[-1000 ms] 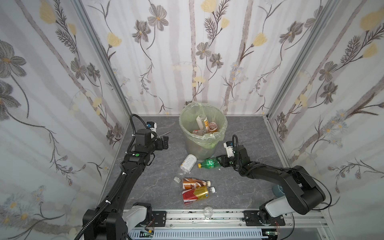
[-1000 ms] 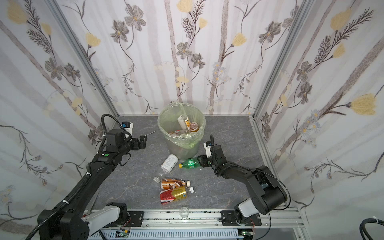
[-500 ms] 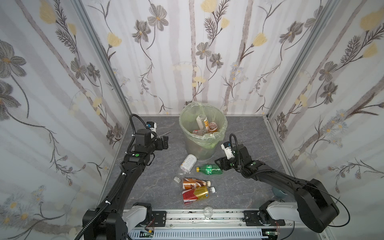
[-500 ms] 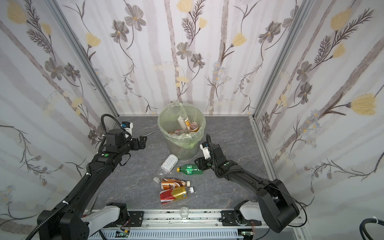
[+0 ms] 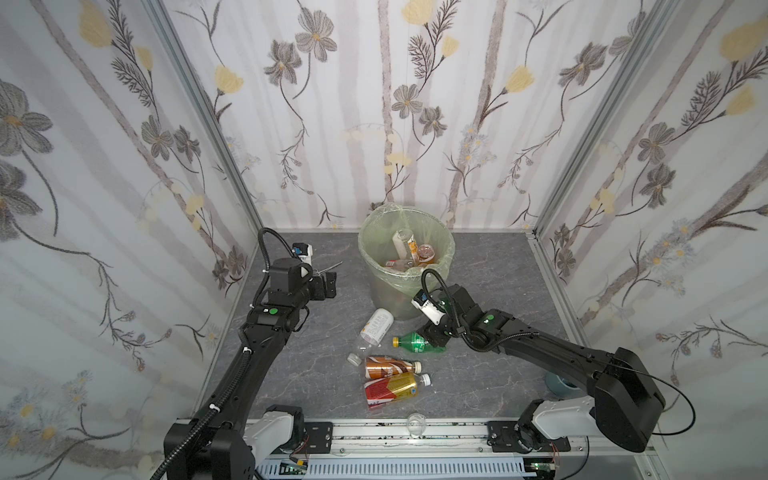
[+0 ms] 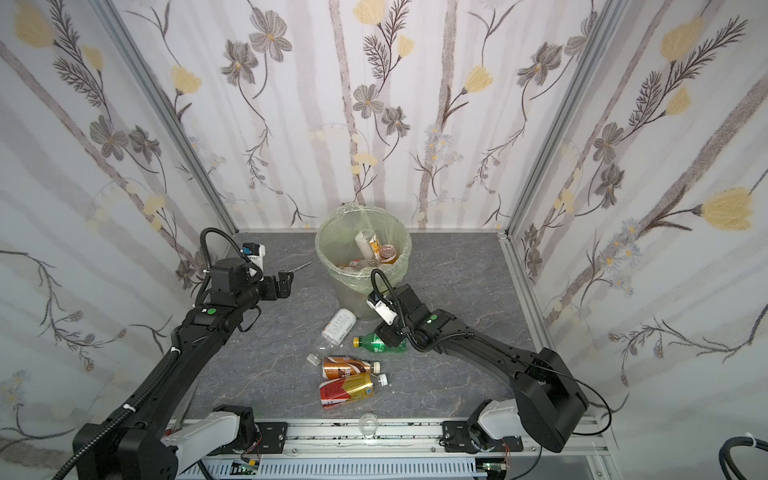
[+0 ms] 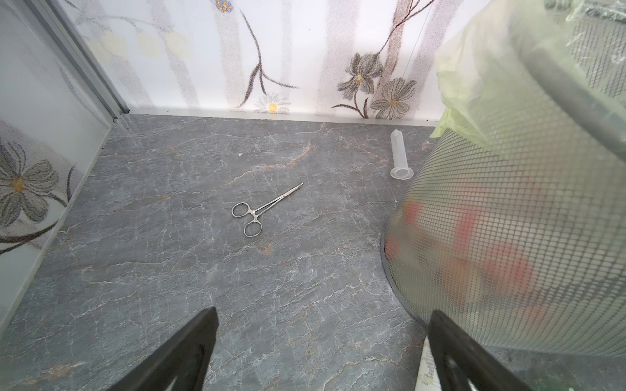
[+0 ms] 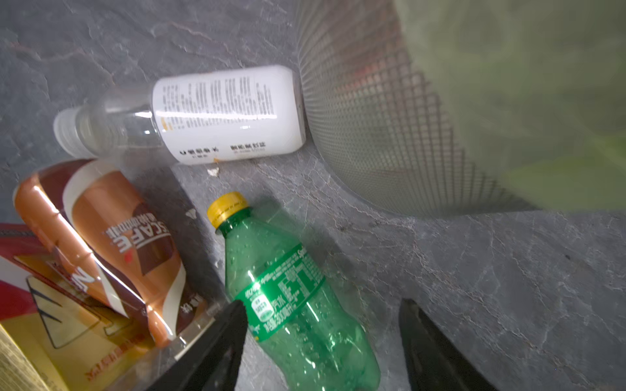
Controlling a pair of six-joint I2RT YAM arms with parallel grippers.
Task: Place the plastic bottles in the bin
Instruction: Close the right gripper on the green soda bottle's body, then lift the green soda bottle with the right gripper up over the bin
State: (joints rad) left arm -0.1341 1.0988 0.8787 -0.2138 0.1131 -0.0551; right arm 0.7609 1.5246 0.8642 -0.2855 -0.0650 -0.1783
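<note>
Nearest the front rail stood a small clear glass cup [image 5: 416, 423], no part of the job. Just beyond it, four plastic bottles lay on their sides on the grey marbled table [image 5: 299, 374]. The red-gold bottle [image 5: 390, 388] lay against the brown Nescafé bottle [image 5: 388, 366]. Behind them came the green Sprite bottle [image 5: 415, 343], then the clear white-labelled bottle [image 5: 374, 328] with its base at the foot of the bin [image 5: 365, 253].

The right gripper [image 8: 321, 304] hung low over the green bottle's lower half with its jaws spread to either side. One finger [image 8: 230, 331] was at the label's edge and the other was clear of the plastic. The bottle lay on the table, not lifted. The left gripper [image 7: 321, 318] hovered empty and spread wide beside the bin, with steel forceps [image 7: 262, 210] and a clear syringe barrel [image 7: 398, 155] beyond it. Farthest back, the binned bottles [image 5: 409, 253] were piled inside the liner.

The likely trouble was the grasp. The green bottle was round, slick and light, so uneven closing could roll it aside or squirt it out. The finger nearest the Nescafé bottle could also shove it. Gripped towards its base, the bottle might droop and catch the bin's rim, and the arm, so close to the bin, could knock it.
</note>
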